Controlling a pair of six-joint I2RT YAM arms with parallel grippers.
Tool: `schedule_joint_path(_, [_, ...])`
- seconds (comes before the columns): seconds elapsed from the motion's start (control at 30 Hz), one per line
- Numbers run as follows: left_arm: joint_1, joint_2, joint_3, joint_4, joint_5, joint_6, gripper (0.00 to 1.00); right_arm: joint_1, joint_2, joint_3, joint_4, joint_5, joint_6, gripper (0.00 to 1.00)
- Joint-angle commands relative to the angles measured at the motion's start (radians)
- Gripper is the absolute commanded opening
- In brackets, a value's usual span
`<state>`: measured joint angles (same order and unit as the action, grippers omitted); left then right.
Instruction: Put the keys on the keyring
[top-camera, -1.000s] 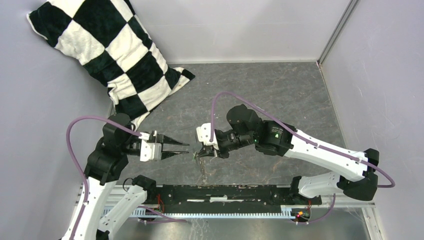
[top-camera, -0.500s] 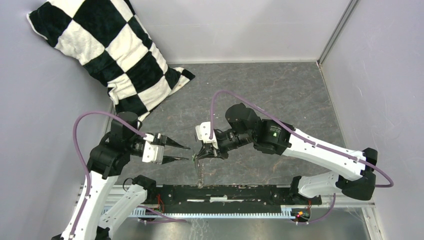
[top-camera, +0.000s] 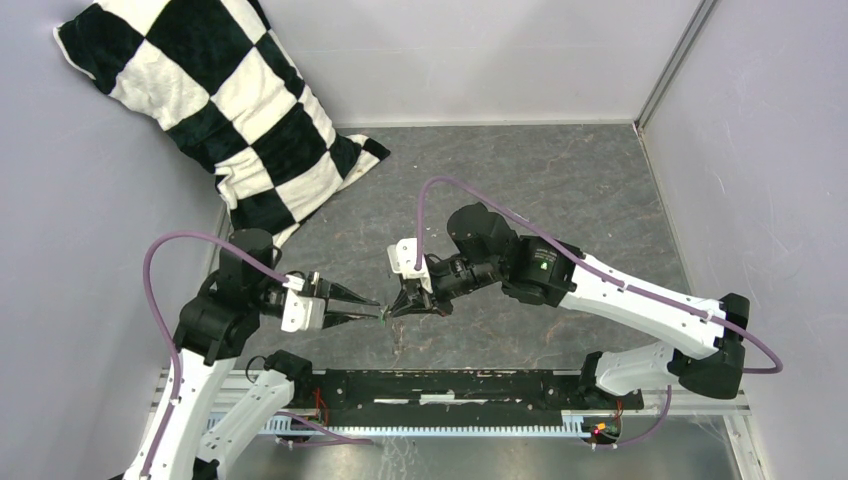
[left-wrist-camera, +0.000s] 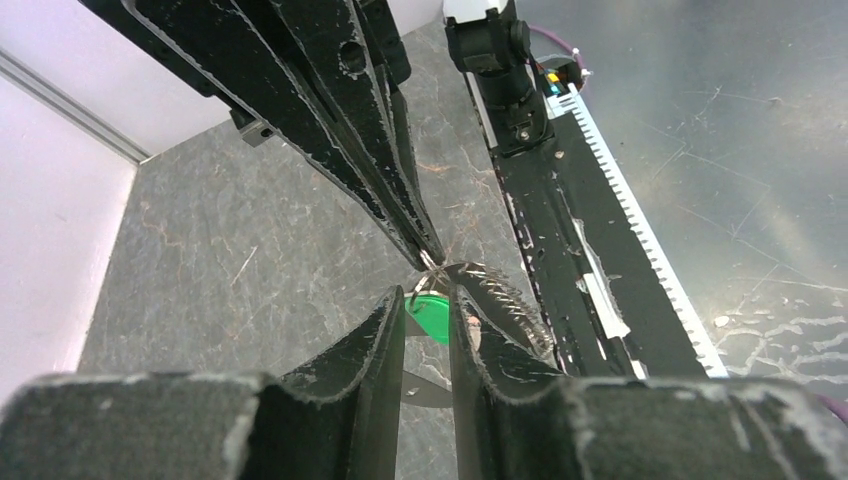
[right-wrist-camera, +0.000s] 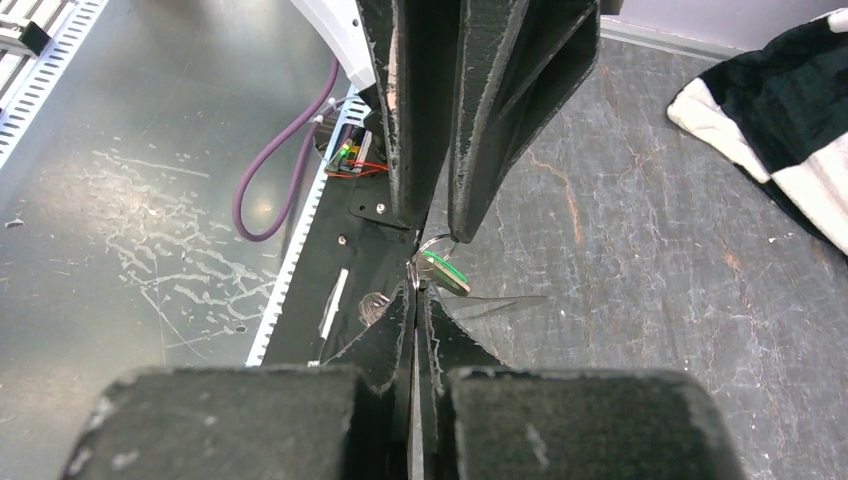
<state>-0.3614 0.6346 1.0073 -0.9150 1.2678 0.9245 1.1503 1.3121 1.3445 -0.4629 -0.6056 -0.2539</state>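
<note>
My right gripper (top-camera: 393, 310) is shut on the thin silvery keyring (left-wrist-camera: 505, 300) and holds it above the table. The ring's row of small metal pieces hangs just beside the tips, and also shows in the left wrist view. The key's green tag (left-wrist-camera: 432, 318) dangles from the ring at the right gripper's tips (right-wrist-camera: 417, 290). My left gripper (top-camera: 377, 308) meets the right one tip to tip. Its jaws are narrowly open, with the green tag (right-wrist-camera: 443, 270) at or just beyond its fingertips (left-wrist-camera: 390, 305). The dark key blade is mostly hidden.
A black-and-white checkered pillow (top-camera: 215, 110) leans in the back left corner. A black rail (top-camera: 450, 385) runs along the table's near edge below both grippers. Grey walls close in the left, back and right sides.
My left gripper has barely moved, and its jaws have narrowed from wide open. The right gripper has shifted slightly left with the ring.
</note>
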Motion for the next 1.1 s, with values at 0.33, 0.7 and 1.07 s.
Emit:
schedule_joint_path(0.33, [-0.001,0.021,-0.016,-0.050,0.030,0.123,0.36,-0.010,0.002,0.042,0.071,-0.057,0.036,0.00])
schedule_joint_path(0.7, [-0.001,0.012,-0.026,-0.050,0.045,0.141,0.03,-0.024,-0.012,0.001,0.127,-0.059,0.079,0.01])
schedule_joint_path(1.07, [0.000,-0.041,-0.049,-0.047,0.037,0.181,0.02,-0.067,-0.094,-0.180,0.424,-0.082,0.311,0.01])
